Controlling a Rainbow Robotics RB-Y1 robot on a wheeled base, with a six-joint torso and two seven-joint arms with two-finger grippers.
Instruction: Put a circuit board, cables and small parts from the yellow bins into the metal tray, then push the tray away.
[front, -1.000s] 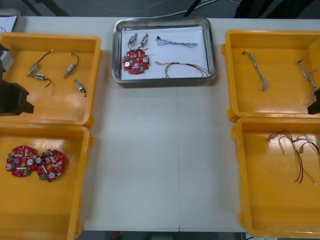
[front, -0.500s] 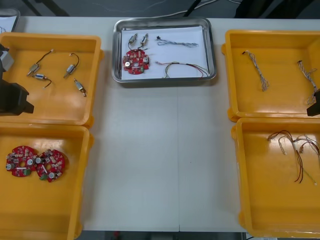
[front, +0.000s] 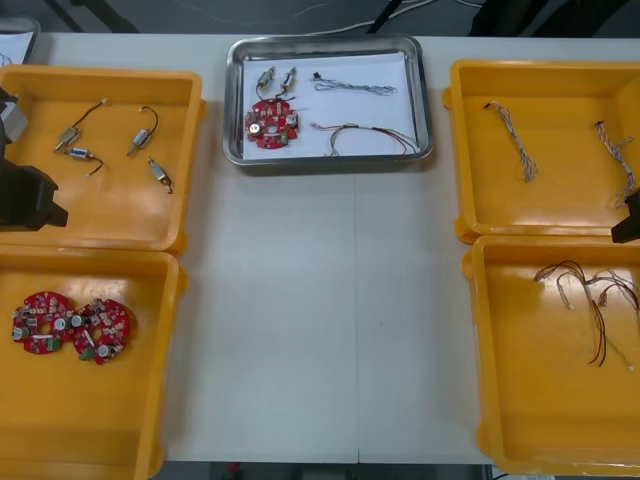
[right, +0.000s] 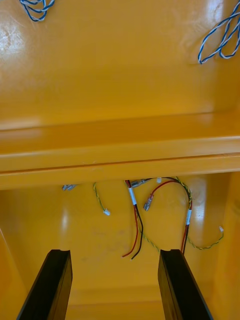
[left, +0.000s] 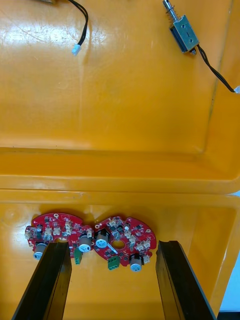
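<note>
left gripper (left: 114, 245), right gripper (right: 115, 252), both spread

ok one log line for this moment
metal tray: circuit board, cables, small metal parts inside | left gripper: open, above left yellow bins | right gripper: open, above right yellow bins

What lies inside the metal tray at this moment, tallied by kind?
Red circuit board: 1
Small metal parts: 2
Cables: 2 (one twisted, one red and yellow)
Total in the metal tray: 5
</note>
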